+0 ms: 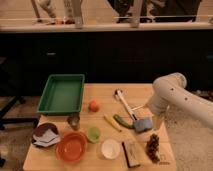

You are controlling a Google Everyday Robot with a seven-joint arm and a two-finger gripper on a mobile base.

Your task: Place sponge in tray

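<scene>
Wooden table (pixel 106 91) is loaded as follows: green tray (pixel 65 77) at the back left, orange ball (pixel 93 105) and small metal cup (pixel 74 120) just beside it, dark red-and-white bag (pixel 45 135), orange bowl (pixel 71 148), green cup (pixel 93 134) and white cup (pixel 110 148) along the front. On the right half, a white-handled utensil (pixel 125 103), yellow stick (pixel 112 123), green vegetable (pixel 121 121), sponge (pixel 142 125), tan block (pixel 131 152) and dark red cluster (pixel 153 145) are laid. The gripper (pixel 151 116) is held just above the sponge's right side.

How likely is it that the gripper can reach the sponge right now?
Probably yes. The gripper hangs close beside the sponge, on the arm's side, and nothing stands between them. The brush and green vegetable lie on the sponge's far side, out of the way.
</scene>
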